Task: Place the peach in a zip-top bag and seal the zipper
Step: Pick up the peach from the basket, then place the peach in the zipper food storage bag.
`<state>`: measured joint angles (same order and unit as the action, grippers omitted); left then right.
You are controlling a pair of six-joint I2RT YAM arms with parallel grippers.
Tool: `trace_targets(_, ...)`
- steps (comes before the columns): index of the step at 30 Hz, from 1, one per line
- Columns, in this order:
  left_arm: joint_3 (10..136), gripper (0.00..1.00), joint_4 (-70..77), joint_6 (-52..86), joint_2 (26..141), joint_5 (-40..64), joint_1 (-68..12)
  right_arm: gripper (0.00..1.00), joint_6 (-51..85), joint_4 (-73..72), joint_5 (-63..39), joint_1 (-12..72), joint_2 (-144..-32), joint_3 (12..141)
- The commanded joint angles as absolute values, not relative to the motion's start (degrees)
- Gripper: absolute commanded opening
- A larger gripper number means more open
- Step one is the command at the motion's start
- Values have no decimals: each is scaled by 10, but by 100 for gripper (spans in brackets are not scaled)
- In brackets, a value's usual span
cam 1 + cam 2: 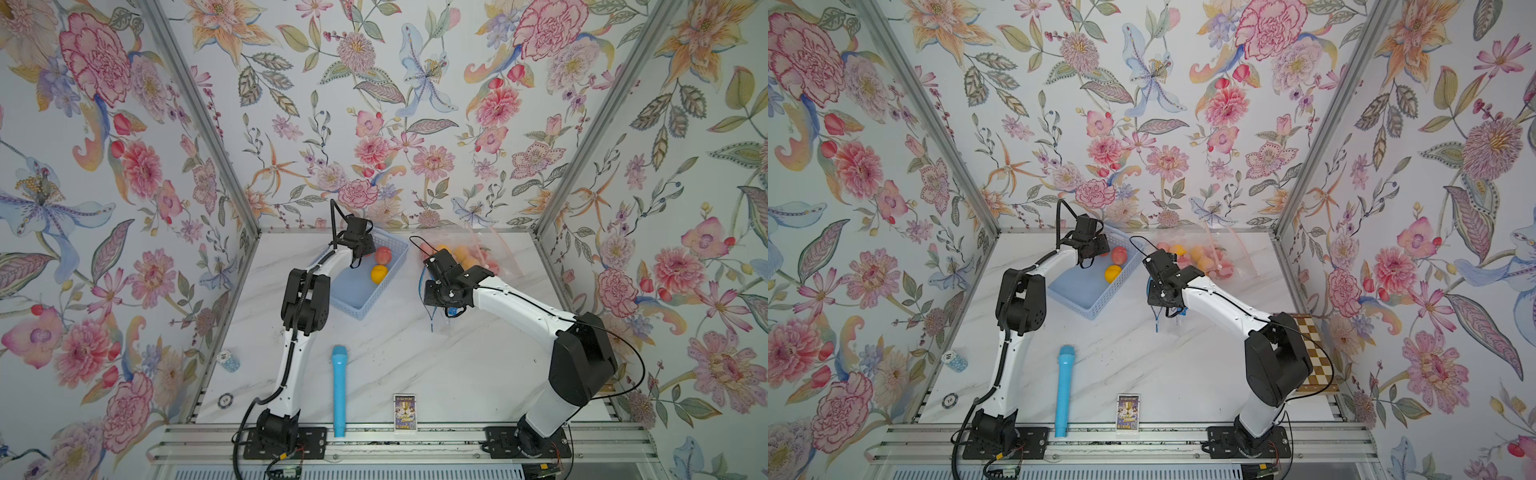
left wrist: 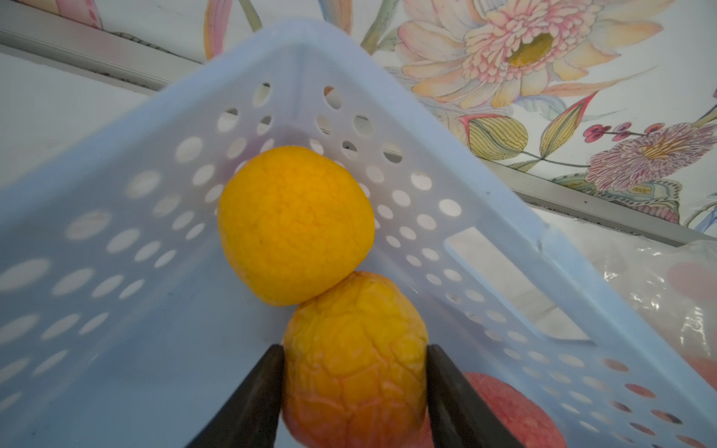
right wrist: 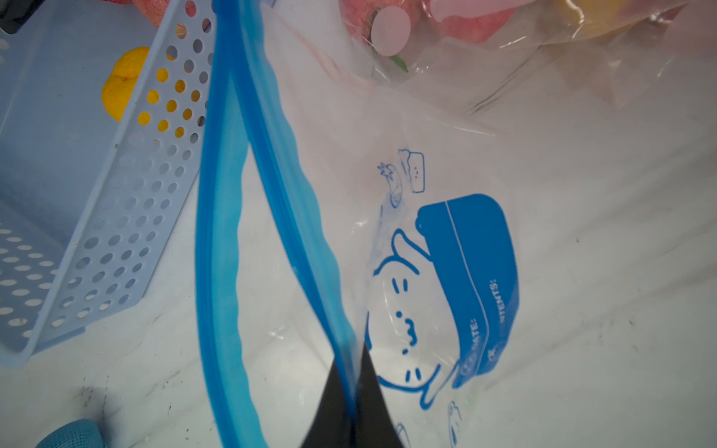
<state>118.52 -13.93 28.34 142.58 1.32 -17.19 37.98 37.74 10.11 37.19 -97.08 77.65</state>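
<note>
Toward the far edge of the tabletop (image 1: 415, 374), both top views: blue perforated basket (image 1: 353, 309), with the left arm (image 1: 291, 361) extended into it. The right arm (image 1: 523, 307) is poised just beside its right wall. A separate clear sack of fruit (image 1: 486, 255) sits near the far right corner.

Left wrist view: left hand (image 2: 355, 349) grasping the peach (image 2: 355, 368) inside the basket, one finger on each flank. The peach touches a yellow citrus (image 2: 295, 225); a red fruit (image 2: 516, 411) lies just beside it.

Right wrist view: right hand (image 3: 361, 372) clenched on the blue zipper rim (image 3: 219, 252) of the zip-top bag (image 3: 465, 271). The mouth is parted to a narrow slit, and the bag hangs from the grip.

Hazards, as judged:
- The round, wrinkled skin may slip from the grip on lifting.
- The citrus may roll once contact breaks.
- The narrow opening, held on one side only, may catch the peach and fold shut.
</note>
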Motion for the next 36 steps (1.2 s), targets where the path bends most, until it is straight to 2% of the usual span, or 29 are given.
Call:
trace_targets(1, 1154, 51, -129, 273, 1402, 23, -166, 0, 373, 370, 99, 368, -960, 789)
trace_targets(12, 920, 49, -1, 273, 1211, 72, -166, 0, 356, 332, 52, 355, -956, 777)
trace_targets(23, 664, 49, 137, 324, 974, 206, -188, 0, 345, 260, -52, 336, -967, 764)
trace_targets(29, 601, 49, 158, 328, 876, 228, -244, 0, 338, 235, -80, 332, -969, 756)
trace_targets(36, 589, 49, 184, 343, 845, 255, -302, 0, 329, 236, -84, 333, -972, 752)
